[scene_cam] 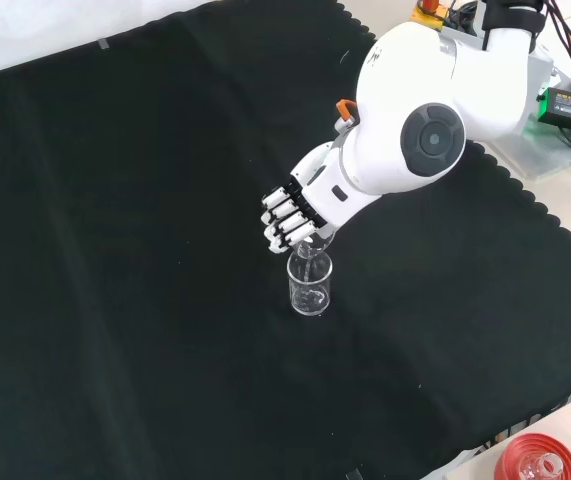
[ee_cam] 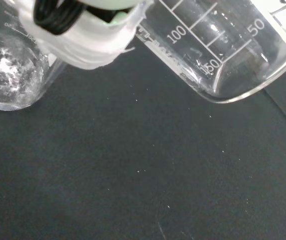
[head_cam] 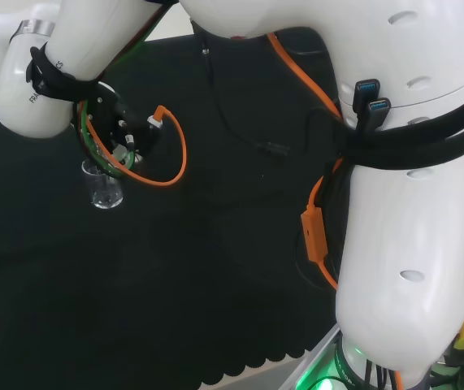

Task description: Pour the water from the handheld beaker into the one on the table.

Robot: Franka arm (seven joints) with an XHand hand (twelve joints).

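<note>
Pour under way. Hand point(scene_cam: 290, 215) curled round tilted held beaker point(ee_cam: 223, 50), directly above receiving beaker point(scene_cam: 310, 284) upright on worktop point(scene_cam: 115, 300). Judgement: keep lip centred over mouth below; tilt gradually to avoid splashing.

Head view from behind the arm, front view opposite, wrist view close; shared black cloth point(scene_cam: 115, 250).

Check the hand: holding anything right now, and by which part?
Yes. The hand holds a clear beaker, tilted over the beaker on the cloth. Fingers curl round its side wall; exact contact points are hidden.
</note>
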